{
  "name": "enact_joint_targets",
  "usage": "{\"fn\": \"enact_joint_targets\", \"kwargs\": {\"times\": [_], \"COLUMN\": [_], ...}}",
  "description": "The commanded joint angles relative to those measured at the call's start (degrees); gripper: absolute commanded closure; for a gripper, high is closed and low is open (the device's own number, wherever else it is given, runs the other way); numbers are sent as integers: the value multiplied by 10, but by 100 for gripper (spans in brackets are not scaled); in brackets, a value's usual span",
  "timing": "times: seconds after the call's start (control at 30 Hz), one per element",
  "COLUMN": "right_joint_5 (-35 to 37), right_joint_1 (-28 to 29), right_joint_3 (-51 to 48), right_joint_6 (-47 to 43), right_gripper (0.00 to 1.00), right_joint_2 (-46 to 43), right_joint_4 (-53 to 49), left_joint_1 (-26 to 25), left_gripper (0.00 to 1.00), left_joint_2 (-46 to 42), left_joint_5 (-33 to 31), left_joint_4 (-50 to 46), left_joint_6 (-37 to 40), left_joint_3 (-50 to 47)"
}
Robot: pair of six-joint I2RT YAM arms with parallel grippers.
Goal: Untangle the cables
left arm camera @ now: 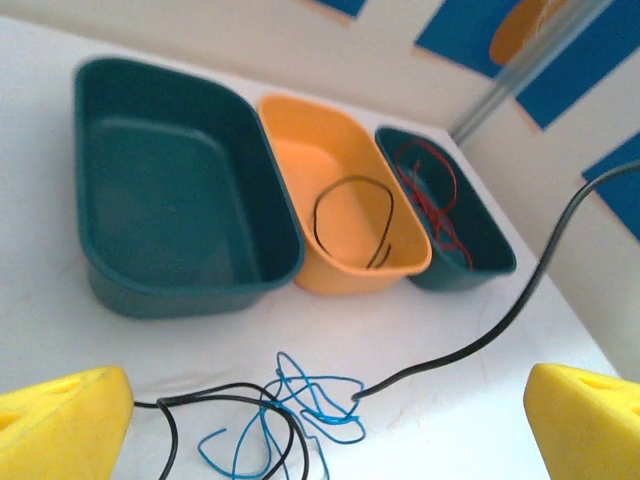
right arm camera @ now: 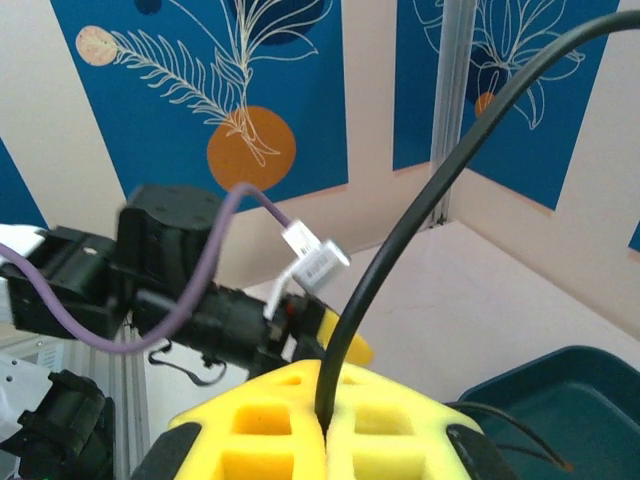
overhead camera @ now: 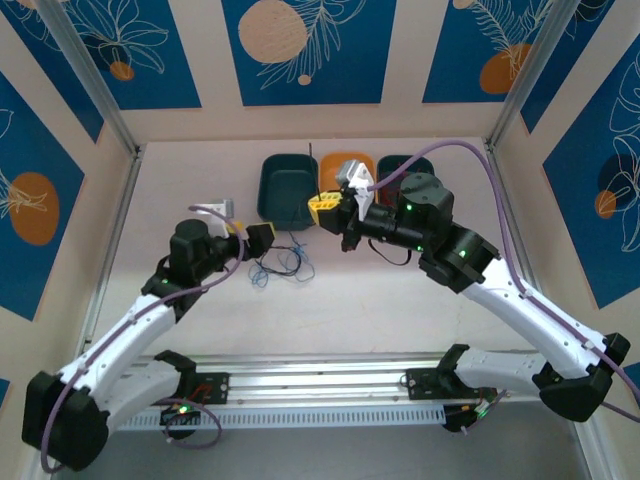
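Two thin wires lie knotted on the white table (overhead camera: 400,310) in front of the bins: a loose blue wire tangle (left arm camera: 300,415) and a thin black cable (left arm camera: 480,340) that leaves the knot and climbs away to the far right. A black loop (left arm camera: 230,415) also sits among the blue turns on the left; I cannot tell whether it belongs to the same cable.

The right gripper (right arm camera: 325,420) is clamped tight on that black cable, which rises from between its yellow fingers. It hangs raised, in front of the orange plastic bin (left arm camera: 290,130).

The left gripper (overhead camera: 256,236) has its yellow fingers (left arm camera: 60,425) spread fully wide and holds nothing. The blue tangle lies just ahead of and below it, centred between the fingers in the wrist view.

The black cable's long axis runs from the knot at near left to the right gripper at far right. The left arm is clearly nearer the knot, so it probably has to pin the blue wire while the black cable is drawn out along that line.

A black loop of wire (left arm camera: 352,222) lies in the orange bin and a red wire (left arm camera: 432,195) in the small teal bin (left arm camera: 495,262).
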Motion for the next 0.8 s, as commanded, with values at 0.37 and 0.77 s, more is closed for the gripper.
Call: {"fn": "enact_joint_targets", "kwargs": {"times": [0.37, 0.77], "right_joint_5": [60, 85], "right_joint_1": [13, 16], "right_joint_3": [47, 84], "right_joint_6": [34, 36], "right_gripper": [100, 100], "right_joint_2": [-5, 14], "right_joint_4": [53, 30], "left_joint_1": [-102, -146], "left_gripper": [4, 18], "left_joint_2": [138, 303], "left_joint_5": [16, -52], "left_joint_4": [248, 385], "left_joint_6": [129, 127], "left_joint_3": [-55, -54]}}
